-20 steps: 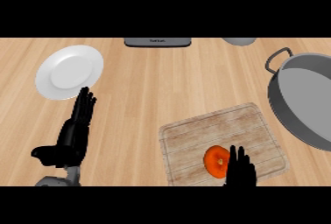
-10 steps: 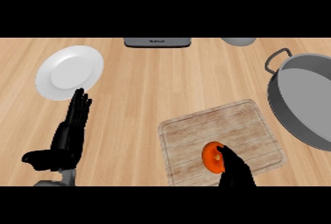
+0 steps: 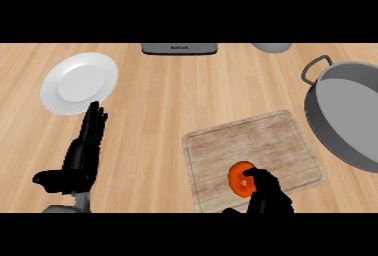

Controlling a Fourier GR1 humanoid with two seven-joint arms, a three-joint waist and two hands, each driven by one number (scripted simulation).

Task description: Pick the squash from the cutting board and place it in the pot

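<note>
On the board (image 3: 251, 140), near its lower edge: squash (image 3: 238, 181), orange, lying on the wood.
Board: pale wood, slightly askew, on the desk (image 3: 170, 100), just left of the pot (image 3: 347, 120).
Right robot hand (image 3: 267, 196): enters from the lower edge, with fingers curled over the squash's right side, not yet grasping it.
Left robot hand (image 3: 83, 152): released, fingers straight and pointing up, at lower left, below the plate (image 3: 77, 82).
Pot: large, grey, at the right edge and partly cut off, with a handle at its upper left.
Plate: white, upper left, well apart from the board.
Top edge: dark box (image 3: 179, 48) and grey rounded thing (image 3: 272, 47), both cut off.
</note>
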